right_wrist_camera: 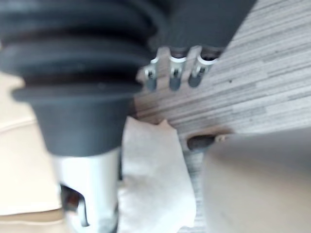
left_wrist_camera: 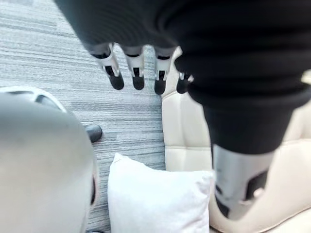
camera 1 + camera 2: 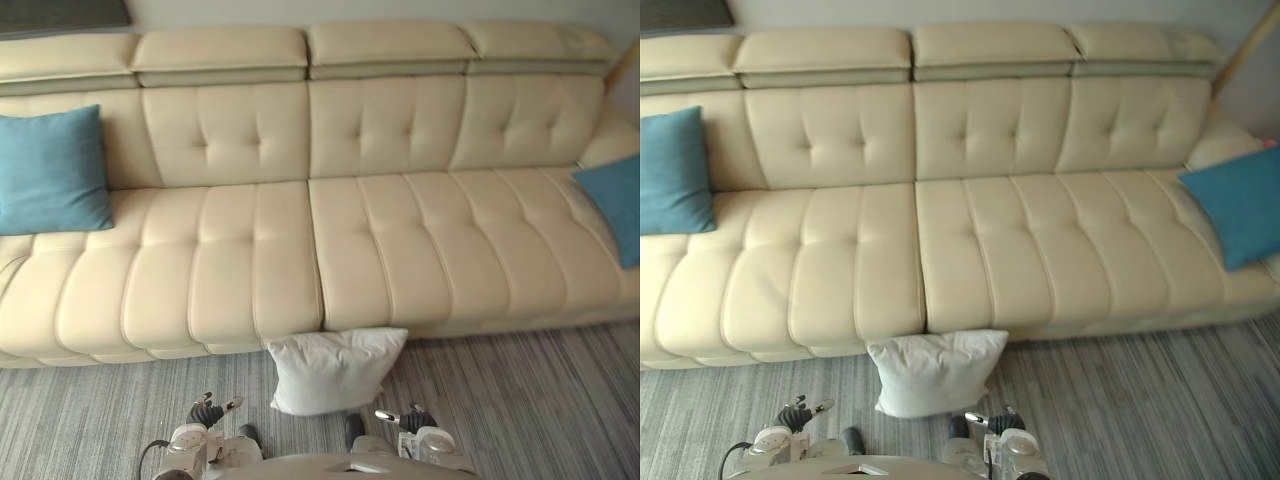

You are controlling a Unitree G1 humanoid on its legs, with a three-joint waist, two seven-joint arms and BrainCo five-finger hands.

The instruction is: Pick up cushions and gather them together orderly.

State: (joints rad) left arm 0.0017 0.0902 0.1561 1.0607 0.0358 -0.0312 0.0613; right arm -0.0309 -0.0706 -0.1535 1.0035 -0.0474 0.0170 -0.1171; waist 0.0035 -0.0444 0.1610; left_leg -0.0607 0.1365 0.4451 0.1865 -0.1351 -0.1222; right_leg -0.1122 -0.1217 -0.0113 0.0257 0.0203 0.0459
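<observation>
Down low in front of me, my left hand (image 3: 208,410) hangs over the grey striped carpet (image 3: 520,400). Its fingers (image 2: 136,68) are straight and loose, with the thumb out to one side. It holds nothing. My right hand (image 3: 405,418) hangs low on the other side, also over the carpet. Its fingers (image 1: 172,73) are straight and loose too, and it holds nothing.

Between my two hands lies the white cushion (image 3: 330,370). It is on the carpet, a little farther from me than the hands. Both hands are near it but apart from it. Its far edge is right up against the bottom front of the sofa (image 3: 400,230), close to the line where the two big seat parts meet. From the left wrist I see the white cushion just past the thumb, with the sofa beside it. From the right wrist I see it next to that thumb as well.

Farther out, the long cream sofa runs from side to side. One blue cushion on the left (image 3: 50,170) stands on the seat at the left end and leans on the back. Another blue cushion on the right (image 3: 1240,205) sits at the right end of the sofa, tipped to one side. Both blue cushions are well apart from my hands and from the white cushion.
</observation>
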